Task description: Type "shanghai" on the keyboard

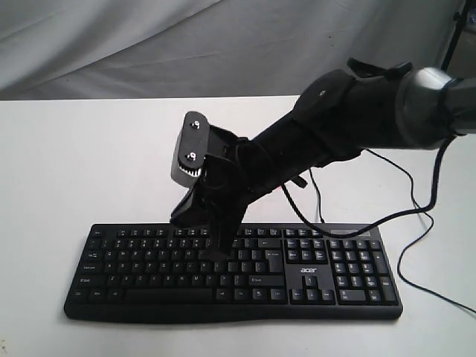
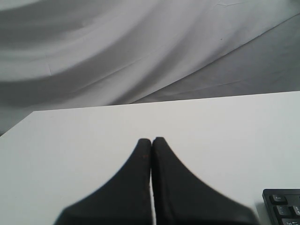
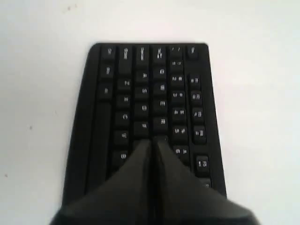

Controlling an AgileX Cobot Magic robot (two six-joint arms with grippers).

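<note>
At the 6 o'clock edge of the white table point(image 1: 74, 163) in the exterior view: the keyboard point(image 1: 230, 271), black, full-size, lying flat, long side across the frame. Number pad point(image 1: 357, 268) is on its 3 o'clock end, acer logo point(image 1: 309, 271) just beside the pad on the 9 o'clock side. A thin black cable point(image 1: 416, 223) leaves the rear edge around 1 o'clock and loops off toward 3 o'clock. The right arm point(image 1: 335, 119) comes in from 2 o'clock and slopes down toward 8 o'clock over the key block. The right gripper point(image 1: 218, 249) has its jaws pressed together, nothing between them, forming one point. The tip is over the letter rows, a bit toward 9 o'clock of keyboard centre, hovering above a key. Can't read which key: the legends are too small in that view. The right wrist view agrees: right gripper point(image 3: 152, 142) closed to a hairline seam, its point over the middle rows of the keyboard point(image 3: 145, 84), legends blurred. Left wrist view: left gripper point(image 2: 151, 139) also fully closed, empty, above bare table point(image 2: 70, 154), well apart from the keys; only one corner of the keyboard point(image 2: 283, 206) shows. The left gripper isn't visible in the exterior view. A grey backdrop cloth point(image 1: 149, 44) hangs behind the table at 12 o'clock.
</note>
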